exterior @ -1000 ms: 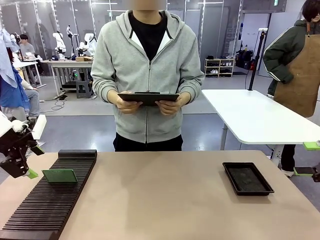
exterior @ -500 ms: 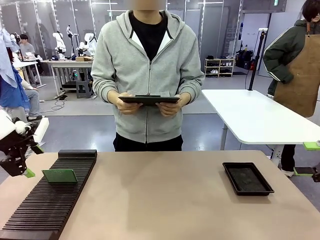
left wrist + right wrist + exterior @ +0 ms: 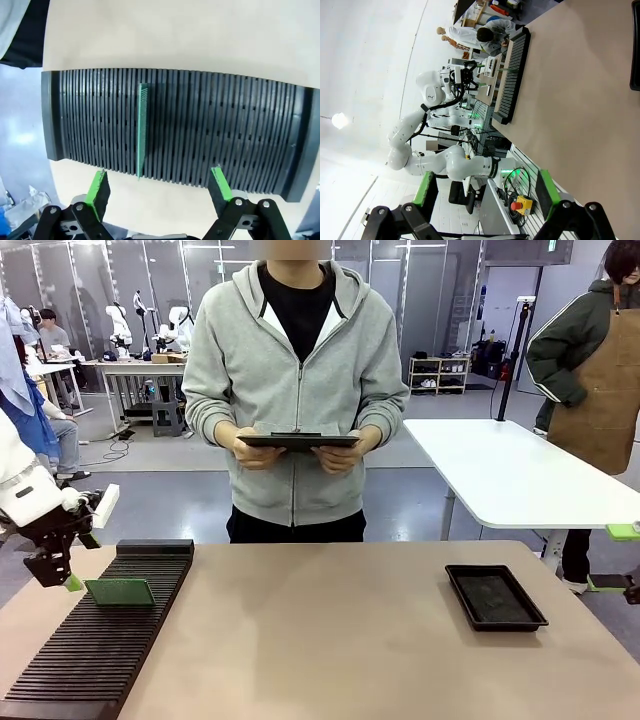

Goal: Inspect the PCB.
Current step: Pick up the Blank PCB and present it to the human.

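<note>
The PCB [image 3: 120, 591] is a thin green board standing on edge in a slot of the black slotted rack [image 3: 100, 650] at the table's left. My left gripper [image 3: 62, 573] hovers open just left of the board and does not touch it. From the left wrist the PCB [image 3: 142, 130] shows edge-on across the rack [image 3: 240, 130], ahead of the open left gripper [image 3: 159, 185]. My right gripper [image 3: 485, 187] is open with nothing between its fingers. It stands off the table's right edge as the right gripper [image 3: 614, 557] in the front view.
A black tray [image 3: 495, 596] lies on the table's right side. A person in a grey hoodie stands at the far edge holding a dark tablet [image 3: 297, 440] in both hands. A white table [image 3: 510, 475] and another person stand behind at the right.
My left arm has come down and swung a little to the right, bringing the open gripper closer to the PCB's left end. The PCB, the tray and the right gripper have not moved.
</note>
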{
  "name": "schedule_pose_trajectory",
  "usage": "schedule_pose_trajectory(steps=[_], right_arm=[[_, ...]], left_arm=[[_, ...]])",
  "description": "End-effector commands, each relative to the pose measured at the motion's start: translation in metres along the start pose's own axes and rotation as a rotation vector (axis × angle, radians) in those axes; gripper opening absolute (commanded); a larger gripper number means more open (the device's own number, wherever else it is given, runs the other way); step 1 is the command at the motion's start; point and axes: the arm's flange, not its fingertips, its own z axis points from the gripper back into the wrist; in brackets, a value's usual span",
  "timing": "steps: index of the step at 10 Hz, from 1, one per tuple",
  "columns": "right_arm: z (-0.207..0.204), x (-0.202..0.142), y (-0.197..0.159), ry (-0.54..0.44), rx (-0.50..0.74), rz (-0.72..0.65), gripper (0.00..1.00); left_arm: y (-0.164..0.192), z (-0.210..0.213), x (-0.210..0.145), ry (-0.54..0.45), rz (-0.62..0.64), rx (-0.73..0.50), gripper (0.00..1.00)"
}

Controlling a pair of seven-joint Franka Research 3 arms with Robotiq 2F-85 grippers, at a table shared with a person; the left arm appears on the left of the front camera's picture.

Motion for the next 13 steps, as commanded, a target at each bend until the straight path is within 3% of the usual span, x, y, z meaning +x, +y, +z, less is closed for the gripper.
schedule_pose_trajectory(steps=[1, 7, 11, 13], right_arm=[[0.001, -0.001, 0.001, 0.007, 0.006, 0.004, 1.0], [0.001, -0.001, 0.001, 0.007, 0.006, 0.004, 1.0], [0.001, -0.001, 0.001, 0.007, 0.006, 0.004, 1.0], [0.001, -0.001, 0.001, 0.007, 0.006, 0.004, 1.0]], left_arm=[[0.014, -0.021, 0.004, 0.043, 0.006, 0.037, 1.0], [0.03, -0.084, -0.004, 0.133, 0.022, 0.013, 1.0], [0.033, -0.099, -0.012, 0.176, 0.032, -0.017, 1.0], [0.033, -0.095, -0.014, 0.16, 0.031, -0.013, 0.64]])
